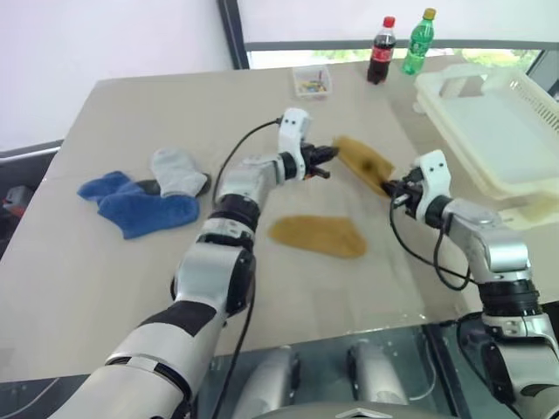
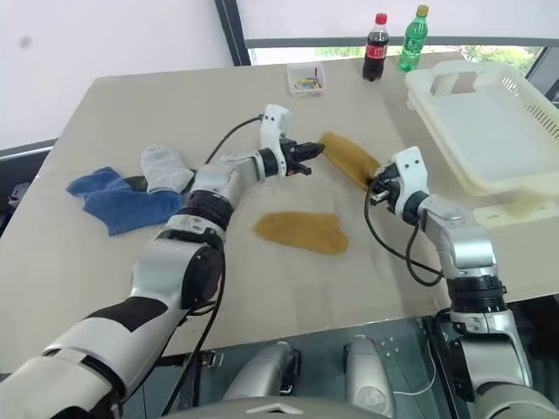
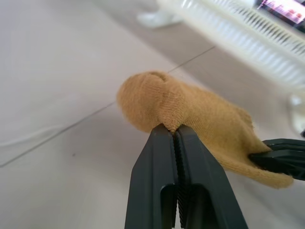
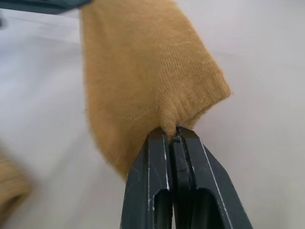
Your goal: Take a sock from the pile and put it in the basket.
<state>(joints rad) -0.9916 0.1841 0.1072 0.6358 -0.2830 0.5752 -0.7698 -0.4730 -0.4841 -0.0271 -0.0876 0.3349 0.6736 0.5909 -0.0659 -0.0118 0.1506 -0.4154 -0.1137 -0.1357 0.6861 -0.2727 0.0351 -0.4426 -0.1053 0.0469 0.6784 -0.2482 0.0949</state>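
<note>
Two hands: both grip the same mustard sock (image 1: pixel 362 164), one at each end, above the counter (image 1: pixel 105 288).
Left hand (image 1: pixel 327 161): black fingers (image 3: pixel 162 191) pressed together w/ a fold of the sock's rounded end pinched at the tips; it points toward the basket side.
Right hand (image 1: pixel 390 188): jaws closed tight on the edge of the sock's other end, a small pucker of fabric between them; it points to the robot's left.
Held sock: stretched between the 2 hands, tilted, the left-hand end farther from the robot than the right-hand end.
Second mustard sock (image 1: pixel 317 235): lies flat on the counter, nearer to the robot than the held one, between the arms.
Pile (image 1: pixel 144 196): blue socks and a grey-white sock on a dark one, touching each other, on the robot's left part of the counter, well apart from the hands.
Basket (image 1: pixel 524 188): white, slotted sides, on the robot's right at the counter edge; near the right hand but not touching.
Far edge: clear box of coloured bits (image 1: pixel 312 80), dark cola bottle (image 1: pixel 381 51) and green bottle (image 1: pixel 418 42), both upright.
</note>
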